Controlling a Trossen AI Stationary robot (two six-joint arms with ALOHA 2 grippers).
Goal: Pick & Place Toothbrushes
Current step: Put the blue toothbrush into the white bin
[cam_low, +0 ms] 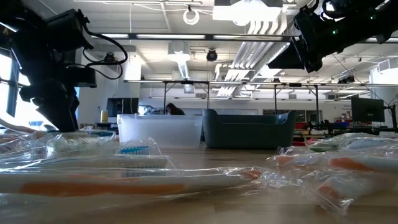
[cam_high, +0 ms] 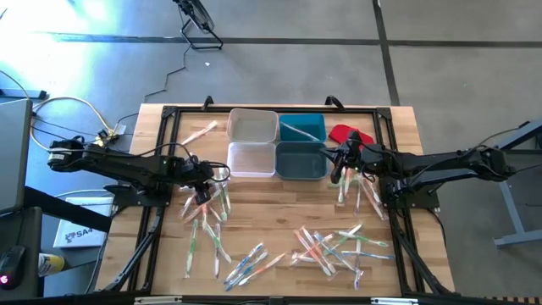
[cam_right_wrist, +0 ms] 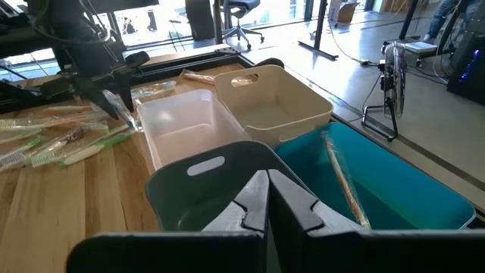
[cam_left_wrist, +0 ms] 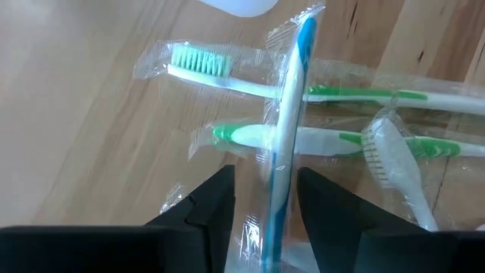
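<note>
Many wrapped toothbrushes lie scattered on the wooden table, one heap at the near right (cam_high: pixel 330 246) and another at the left (cam_high: pixel 207 229). My left gripper (cam_high: pixel 201 193) slants down over the left heap, closing on a blue toothbrush (cam_left_wrist: pixel 284 144) in its clear wrapper. Two green toothbrushes (cam_left_wrist: pixel 341 95) lie flat on the table under it. My right gripper (cam_right_wrist: pixel 267 197) hangs shut and empty above the dark grey bin (cam_high: pixel 301 161). One wrapped toothbrush (cam_right_wrist: pixel 341 182) lies in the teal bin (cam_high: pixel 302 127). My left gripper has the blue toothbrush's handle (cam_left_wrist: pixel 274 197), wrapper and all, between its two fingers. The fingers slant down from the table's left side, and the brush runs on away from them. Its handle end (cam_left_wrist: pixel 305 38) reaches out over the green toothbrushes; whether it rests on them I cannot tell.
Four bins stand in a block at the table's far middle: white (cam_high: pixel 252 125), teal, clear (cam_high: pixel 252 159) and dark grey. A red cloth-like piece (cam_high: pixel 347 134) lies right of the teal bin. A white toothbrush (cam_left_wrist: pixel 394 159) lies beside the green ones.
</note>
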